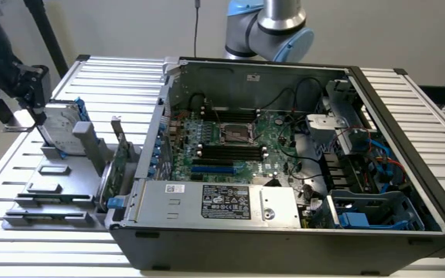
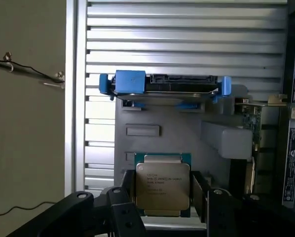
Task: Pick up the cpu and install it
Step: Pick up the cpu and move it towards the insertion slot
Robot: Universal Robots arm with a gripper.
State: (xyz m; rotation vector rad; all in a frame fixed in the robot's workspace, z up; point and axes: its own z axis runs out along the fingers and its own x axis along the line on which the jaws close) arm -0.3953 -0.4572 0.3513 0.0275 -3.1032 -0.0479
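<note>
Your claw point(image 2: 163, 191) is clenched on the cpu point(image 2: 162, 183), with a black finger point(image 2: 128, 195) against each side edge of the chip. The chip's silver-grey lid faces the wrist camera. You have it over the grey parts holder point(image 2: 162, 123) on the slatted tabletop point(image 2: 187, 39), near the tabletop's edge and outside the open computer case point(image 1: 284, 231), on the exterior view's left (whether the chip has cleared the holder, you cannot tell from either view). Beyond the cpu, the hard drive point(image 2: 162, 85) with blue brackets stands upright on its edge in the holder. Toward the exterior view's right, inside the case, the motherboard point(image 1: 242, 156) lies flat, with its square socket point(image 1: 234, 134) near the middle of the board.
</note>
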